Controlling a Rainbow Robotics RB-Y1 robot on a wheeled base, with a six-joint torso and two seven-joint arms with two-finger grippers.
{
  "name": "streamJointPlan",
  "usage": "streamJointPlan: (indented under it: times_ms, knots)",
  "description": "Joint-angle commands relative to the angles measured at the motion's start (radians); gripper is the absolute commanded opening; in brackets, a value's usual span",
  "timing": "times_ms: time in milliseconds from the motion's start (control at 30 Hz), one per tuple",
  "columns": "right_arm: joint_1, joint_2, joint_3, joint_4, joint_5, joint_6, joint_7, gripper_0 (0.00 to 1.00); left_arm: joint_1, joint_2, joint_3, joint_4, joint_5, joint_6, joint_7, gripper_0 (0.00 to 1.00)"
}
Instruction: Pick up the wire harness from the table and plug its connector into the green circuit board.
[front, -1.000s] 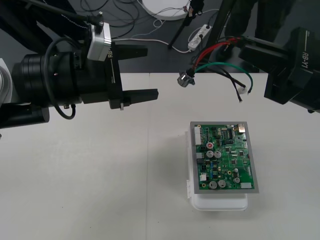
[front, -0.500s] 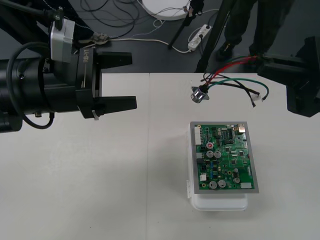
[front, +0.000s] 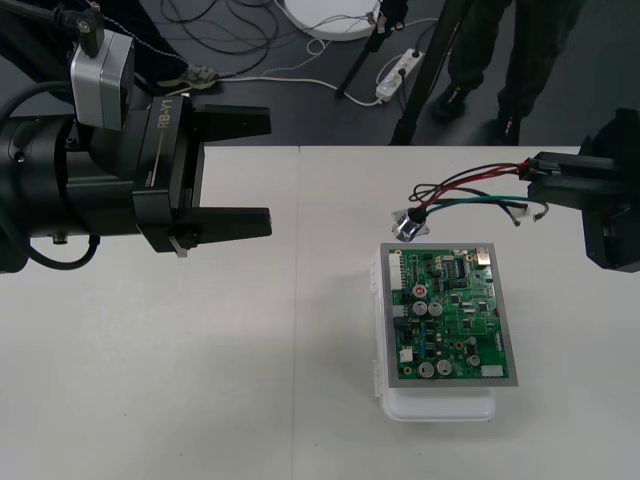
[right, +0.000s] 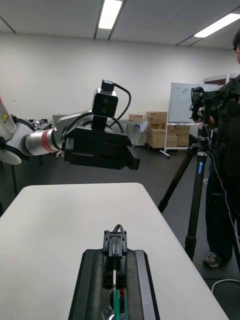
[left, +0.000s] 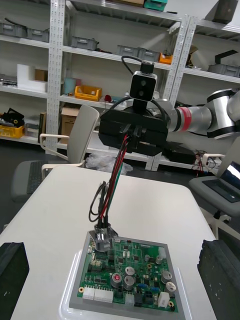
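Harness (front: 470, 201) wires sit clamped in right gripper (front: 537, 188) jaws; left gripper (front: 268, 170) jaws gape wide.

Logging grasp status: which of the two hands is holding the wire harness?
The right hand, shut on the wire harness; the left hand is open and empty, well apart.

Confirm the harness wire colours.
Red, black and green harness wires; clearest in front view.

You have bright, even overhead light on the plain pale surface (front: 200, 400); shadows are soft, and the left arm's black fingers (left: 12, 272) look murky, perhaps underexposed.
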Motion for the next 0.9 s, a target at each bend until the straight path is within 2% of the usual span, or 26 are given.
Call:
streamJointPlan:
  times_ms: [33,467,767,900]
  knots:
    - [0.033,0.026,0.013,-0.011,0.008,-0.012,0.127,0.0,-0.023,0.027,0.005,-0.04,0.017,-0.019,-0.035,1.0]
    - [0.073,0.105,0.032,-0.087,0.025,0.006,0.172,0.0,-0.071,-0.031,-0.022,-0.039,-0.01,-0.019,-0.071,1.0]
    - [0.077,0.118,0.035,-0.171,0.06,0.11,0.149,0.0,-0.078,-0.033,-0.041,-0.039,-0.01,-0.019,-0.084,1.0]
    - [0.077,0.118,0.035,-0.226,0.106,0.169,0.072,0.0,-0.078,-0.034,-0.041,-0.04,-0.011,-0.019,-0.088,1.0]
